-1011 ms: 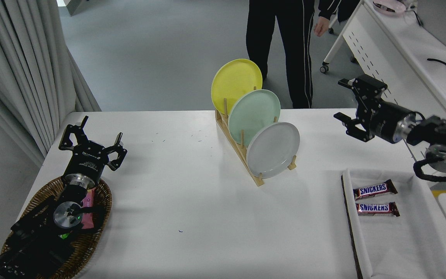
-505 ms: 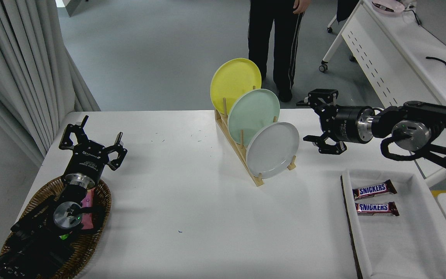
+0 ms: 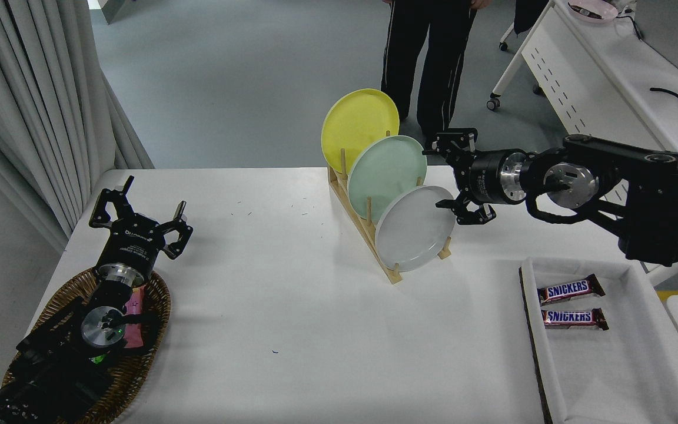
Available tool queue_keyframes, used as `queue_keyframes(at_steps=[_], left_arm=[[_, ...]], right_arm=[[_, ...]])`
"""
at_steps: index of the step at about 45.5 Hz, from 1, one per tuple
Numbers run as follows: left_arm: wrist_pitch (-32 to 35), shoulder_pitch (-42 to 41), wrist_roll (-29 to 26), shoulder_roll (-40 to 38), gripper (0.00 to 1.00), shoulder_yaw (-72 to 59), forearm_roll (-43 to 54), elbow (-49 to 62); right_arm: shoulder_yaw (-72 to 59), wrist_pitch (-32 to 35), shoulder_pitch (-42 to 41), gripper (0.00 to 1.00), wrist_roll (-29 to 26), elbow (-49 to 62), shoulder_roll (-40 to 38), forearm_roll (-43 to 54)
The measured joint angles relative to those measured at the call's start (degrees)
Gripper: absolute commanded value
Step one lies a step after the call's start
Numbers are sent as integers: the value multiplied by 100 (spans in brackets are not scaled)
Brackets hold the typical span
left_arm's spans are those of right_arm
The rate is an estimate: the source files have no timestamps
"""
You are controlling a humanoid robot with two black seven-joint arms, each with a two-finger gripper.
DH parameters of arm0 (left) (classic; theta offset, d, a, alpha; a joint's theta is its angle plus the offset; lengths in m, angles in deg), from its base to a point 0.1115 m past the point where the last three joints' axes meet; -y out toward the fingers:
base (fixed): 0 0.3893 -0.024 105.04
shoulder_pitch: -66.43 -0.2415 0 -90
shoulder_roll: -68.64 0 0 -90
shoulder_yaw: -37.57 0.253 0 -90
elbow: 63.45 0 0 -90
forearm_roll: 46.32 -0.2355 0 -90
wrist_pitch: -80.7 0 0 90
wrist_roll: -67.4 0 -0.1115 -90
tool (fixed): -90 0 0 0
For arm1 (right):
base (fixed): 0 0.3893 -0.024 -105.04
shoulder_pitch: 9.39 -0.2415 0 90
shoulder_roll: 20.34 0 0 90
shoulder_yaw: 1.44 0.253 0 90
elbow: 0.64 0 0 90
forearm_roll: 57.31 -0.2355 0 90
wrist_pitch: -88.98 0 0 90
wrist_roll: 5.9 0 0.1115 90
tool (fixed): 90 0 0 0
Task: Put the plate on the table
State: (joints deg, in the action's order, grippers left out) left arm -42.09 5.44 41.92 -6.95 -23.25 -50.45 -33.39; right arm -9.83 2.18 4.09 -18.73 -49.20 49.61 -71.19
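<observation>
White table (image 3: 292,306), racked grey plate (image 3: 414,228), right end effector (image 3: 442,178) spread, contact perhaps unclear

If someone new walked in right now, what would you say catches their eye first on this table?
Probably the wooden rack at mid-table, holding three upright plates in a row: yellow plate at the back, mint green plate in the middle, light grey plate in front. Next, the right gripper, jaws open, beside the grey plate's upper right rim.

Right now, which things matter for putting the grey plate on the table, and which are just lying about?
For the job: grey plate, wooden rack, table, right gripper.
Lying about: yellow plate, mint green plate, Snickers bars, wicker basket, parked left gripper.
</observation>
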Motion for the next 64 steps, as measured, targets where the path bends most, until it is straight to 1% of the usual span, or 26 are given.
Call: queue_keyframes(at_steps=[9, 10, 13, 15, 19, 29, 30, 32, 33, 42, 45, 51, 53, 57, 60, 64], left_arm=[[0, 0, 0, 0, 100, 0, 0, 0], [0, 0, 0, 0, 100, 0, 0, 0], [0, 0, 0, 0, 100, 0, 0, 0], [0, 0, 0, 0, 100, 0, 0, 0], [0, 0, 0, 0, 100, 0, 0, 0], [0, 0, 0, 0, 100, 0, 0, 0], [0, 0, 0, 0, 100, 0, 0, 0], [0, 0, 0, 0, 100, 0, 0, 0], [0, 0, 0, 0, 100, 0, 0, 0], [0, 0, 0, 0, 100, 0, 0, 0], [0, 0, 0, 0, 100, 0, 0, 0], [0, 0, 0, 0, 100, 0, 0, 0], [0, 0, 0, 0, 100, 0, 0, 0], [0, 0, 0, 0, 100, 0, 0, 0], [0, 0, 0, 0, 100, 0, 0, 0], [0, 0, 0, 0, 100, 0, 0, 0]], right_arm=[[59, -86, 101, 98, -30, 216, 289, 1], [62, -91, 108, 97, -32, 230, 310, 1], [69, -107, 127, 86, -38, 264, 370, -7], [74, -125, 134, 83, -40, 282, 396, -10], [92, -181, 151, 78, -45, 317, 443, -17], [216, -275, 227, 78, -50, 433, 555, -5], [225, -281, 233, 77, -50, 457, 575, -3], [239, -290, 245, 70, -51, 505, 613, -1], [244, -294, 250, 68, -51, 526, 626, 1], [280, -315, 288, 67, -52, 699, 734, 5], [285, -319, 294, 60, -53, 731, 756, 6], [294, -323, 297, 59, -53, 768, 781, 7], [296, -325, 297, 56, -53, 778, 786, 7], [298, -326, 297, 56, -55, 789, 794, 7], [299, -327, 293, 52, -61, 796, 796, 7], [301, -327, 283, 52, -72, 802, 798, 8]])
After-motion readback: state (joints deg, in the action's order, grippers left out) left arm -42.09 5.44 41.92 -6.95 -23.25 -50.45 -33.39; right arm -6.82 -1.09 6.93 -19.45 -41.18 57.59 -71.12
